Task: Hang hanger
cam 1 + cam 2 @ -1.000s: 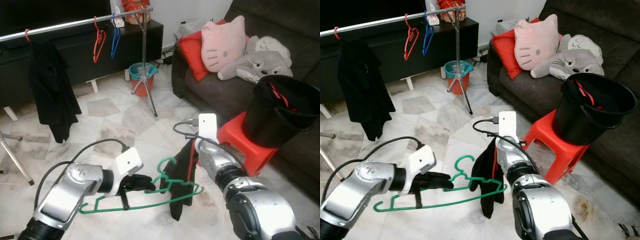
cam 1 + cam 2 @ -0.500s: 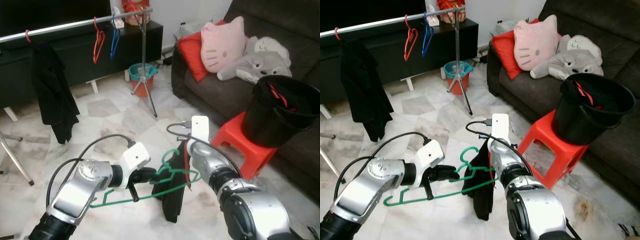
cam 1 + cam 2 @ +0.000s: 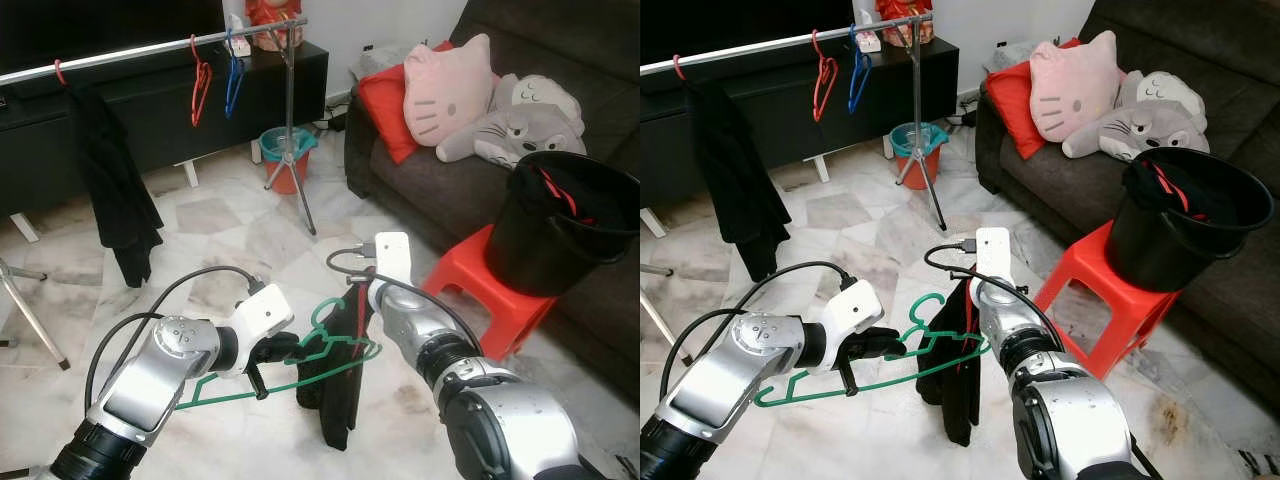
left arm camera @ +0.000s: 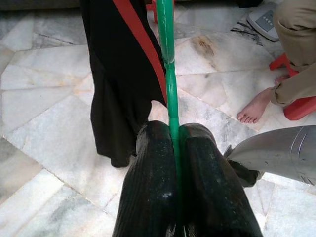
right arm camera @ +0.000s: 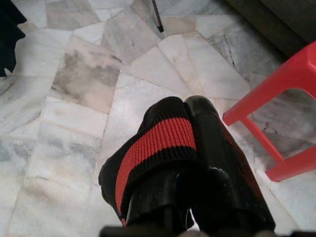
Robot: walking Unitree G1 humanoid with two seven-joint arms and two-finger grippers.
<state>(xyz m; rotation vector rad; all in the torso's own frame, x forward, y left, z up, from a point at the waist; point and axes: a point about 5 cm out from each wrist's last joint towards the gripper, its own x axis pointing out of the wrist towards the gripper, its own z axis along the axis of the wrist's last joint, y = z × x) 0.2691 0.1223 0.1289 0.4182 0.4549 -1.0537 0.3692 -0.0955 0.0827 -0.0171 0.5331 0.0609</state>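
— Where are we?

— My left gripper [image 3: 268, 352] is clamped on the green hanger [image 3: 300, 365]; my right gripper [image 3: 358, 312] grips the black garment [image 3: 338, 385] with a red stripe, draped beside it.

— Next?

— I'd thread it on, then walk to the rail [image 3: 150, 48] (across marble floor [image 3: 230, 230], sofa [image 3: 590, 60] at right).

No readable text, label, brand, number or sign appeared anywhere in these views; nothing on the furniture, clothes or robot carried lettering that could be made out.
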